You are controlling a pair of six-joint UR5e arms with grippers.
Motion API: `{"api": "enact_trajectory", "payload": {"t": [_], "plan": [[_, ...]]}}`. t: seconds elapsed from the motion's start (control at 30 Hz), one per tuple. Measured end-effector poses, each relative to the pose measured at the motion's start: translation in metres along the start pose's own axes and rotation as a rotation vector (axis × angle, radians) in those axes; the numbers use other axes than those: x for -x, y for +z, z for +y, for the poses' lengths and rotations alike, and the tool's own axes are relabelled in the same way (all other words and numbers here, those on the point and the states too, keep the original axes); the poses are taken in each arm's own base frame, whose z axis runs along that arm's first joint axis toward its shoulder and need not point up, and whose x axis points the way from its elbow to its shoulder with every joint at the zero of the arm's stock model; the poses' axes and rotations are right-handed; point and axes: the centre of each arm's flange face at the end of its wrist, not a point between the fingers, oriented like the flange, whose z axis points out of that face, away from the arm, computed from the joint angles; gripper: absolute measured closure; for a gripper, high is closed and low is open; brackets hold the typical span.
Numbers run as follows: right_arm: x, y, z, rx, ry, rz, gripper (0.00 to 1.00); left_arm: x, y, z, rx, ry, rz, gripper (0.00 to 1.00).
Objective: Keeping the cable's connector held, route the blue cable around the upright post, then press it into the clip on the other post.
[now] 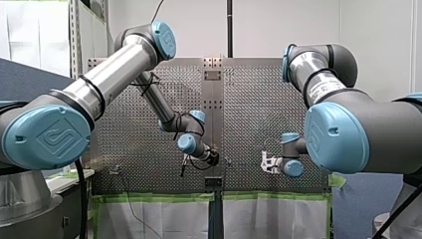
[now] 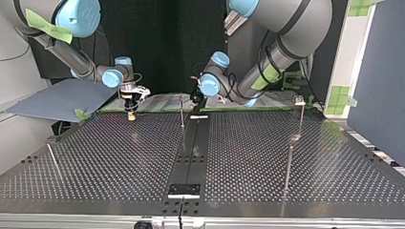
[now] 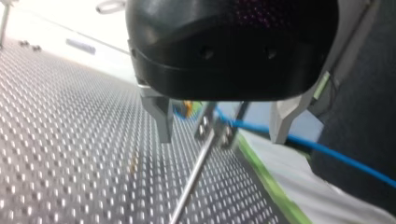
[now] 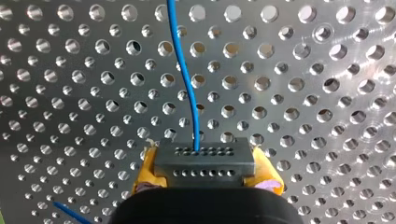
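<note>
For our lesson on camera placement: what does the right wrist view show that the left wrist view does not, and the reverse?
Only the right wrist view: the grey connector clamped between my right end effector's yellow pads, with the blue cable leaving one of its holes.
Only the left wrist view: my left end effector, its metal fingers spread apart, the thin upright post ahead between them, and green tape along the table's edge.
Both: the blue cable and the perforated table.
</note>
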Motion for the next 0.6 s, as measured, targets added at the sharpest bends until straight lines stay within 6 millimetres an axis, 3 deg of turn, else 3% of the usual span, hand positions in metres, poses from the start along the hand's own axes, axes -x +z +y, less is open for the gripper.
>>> {"api": "enact_trajectory", "payload": {"t": [0.2, 0.6], "plan": [[-0.001, 0.0, 0.0, 0.0, -0.003, -0.003, 1.0, -0.015, -0.012, -0.013, -0.057, -0.018, -0.002, 0.0], [-0.001, -0.001, -0.002, -0.003, -0.006, -0.006, 1.0, -0.064, -0.041, -0.034, -0.081, -0.068, 0.06, 0.0]]}}
